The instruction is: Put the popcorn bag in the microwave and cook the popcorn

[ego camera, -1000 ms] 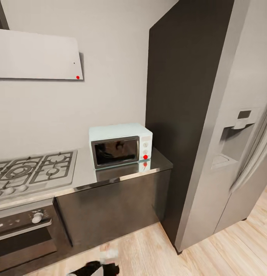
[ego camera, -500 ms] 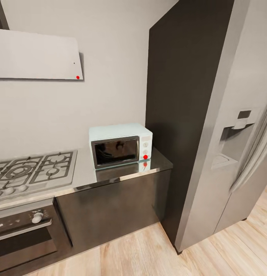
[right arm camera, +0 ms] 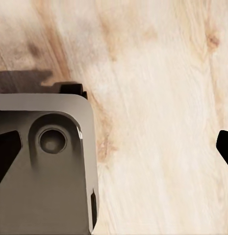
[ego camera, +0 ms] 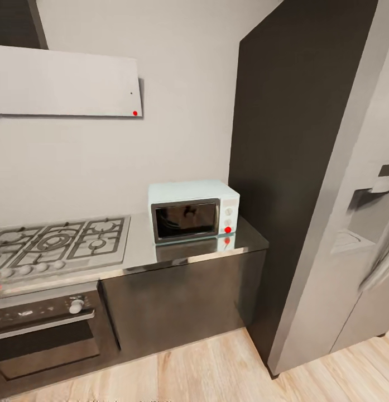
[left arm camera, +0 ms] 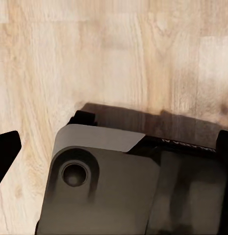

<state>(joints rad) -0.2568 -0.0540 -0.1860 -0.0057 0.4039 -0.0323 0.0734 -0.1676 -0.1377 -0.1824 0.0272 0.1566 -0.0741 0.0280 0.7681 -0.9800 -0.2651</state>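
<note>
Facing microwave [ego camera: 194,211] on countertop [ego camera: 141,245] | end effectors: openness unclear | wrists over wood floor [left arm camera: 114,54]

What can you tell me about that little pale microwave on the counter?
The microwave is a small, pale mint-white box with a dark glass door, which is shut. A narrow panel on its right side carries two round knobs above a red light. It stands upright on the grey reflective countertop, near the wall, between the gas hob and a tall dark cabinet panel. Nothing else touches it.
</note>
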